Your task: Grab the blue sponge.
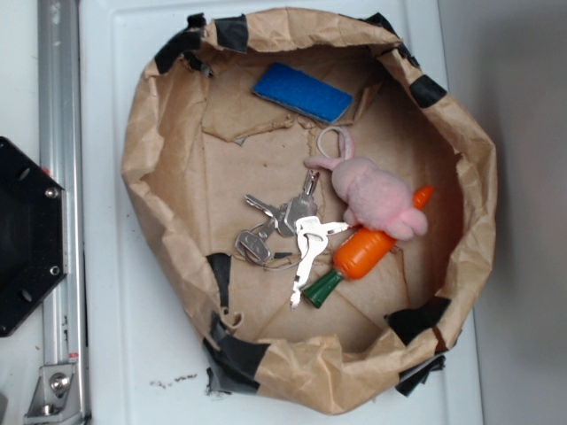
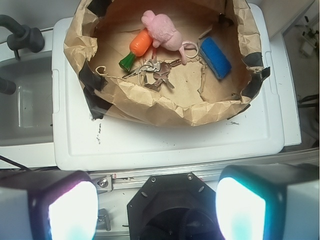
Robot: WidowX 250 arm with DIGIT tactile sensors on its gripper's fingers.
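Closest to the lens in the exterior view is the rim of a crumpled brown paper bag (image 1: 142, 133), rolled down into a wide bowl and patched with black tape. It sits on a white lid (image 1: 115, 336). On the paper floor, near the far wall, lies the blue sponge (image 1: 302, 91), flat, tilted a little, apart from the other things. Lower down there is a bunch of keys (image 1: 283, 232). Just beside the keys is a toy carrot (image 1: 361, 251) with a green end, and a pink plush toy (image 1: 381, 197) lies over its upper part. At the left edge a metal rail (image 1: 60, 177) and a black base plate (image 1: 27, 239) are visible. The gripper does not appear in this view.

From the wrist camera, the two fingers (image 2: 62, 207) of the gripper (image 2: 152, 210) fill the bottom corners, blurred and bright. They stand wide apart and nothing is between them. They hang above the black base plate (image 2: 175, 210), well apart from the bag. Further away the white lid (image 2: 165, 140) carries the paper bag (image 2: 150, 102). Inside it, the blue sponge (image 2: 216, 57) rests near the right wall. The keys (image 2: 152, 72) are in the middle, and the carrot (image 2: 137, 45) and the plush toy (image 2: 161, 30) are behind them, touching each other.
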